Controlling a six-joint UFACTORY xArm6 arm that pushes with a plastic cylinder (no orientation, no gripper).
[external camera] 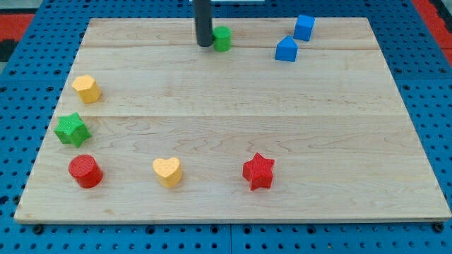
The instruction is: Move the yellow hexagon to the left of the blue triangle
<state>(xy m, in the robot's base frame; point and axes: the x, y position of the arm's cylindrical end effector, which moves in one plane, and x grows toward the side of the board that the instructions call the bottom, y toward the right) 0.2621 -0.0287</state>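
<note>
jaws are absent on this arm: it ends in a plain dark rod, so nothing opens, closes or is held. camera view, the only one: my tip [204, 45] rests on the wooden surface [233, 120] near the view's top, left of centre, just beside the left face of a small green block [222, 38], touching or nearly so; its shape is a cylinder.

the yellow hexagon [86, 89] lies at the view's left edge, well apart from the tip. the blue triangle [286, 49], a peaked block, sits at the view's upper right, with a blue cube [304, 27] just beside it, above and to the right.

also noted along the view's left and bottom: green star [72, 130], red cylinder [85, 171], yellow heart [167, 171], red star [258, 171].

assessment: the task appears not begun in effect. the hexagon is far from its goal, and no contact with it is made. remaining: bring the tip to the hexagon's left side, push it rightward and upward across the surface, and stop just left of the triangle. the green block lies near that route and may be disturbed.
</note>
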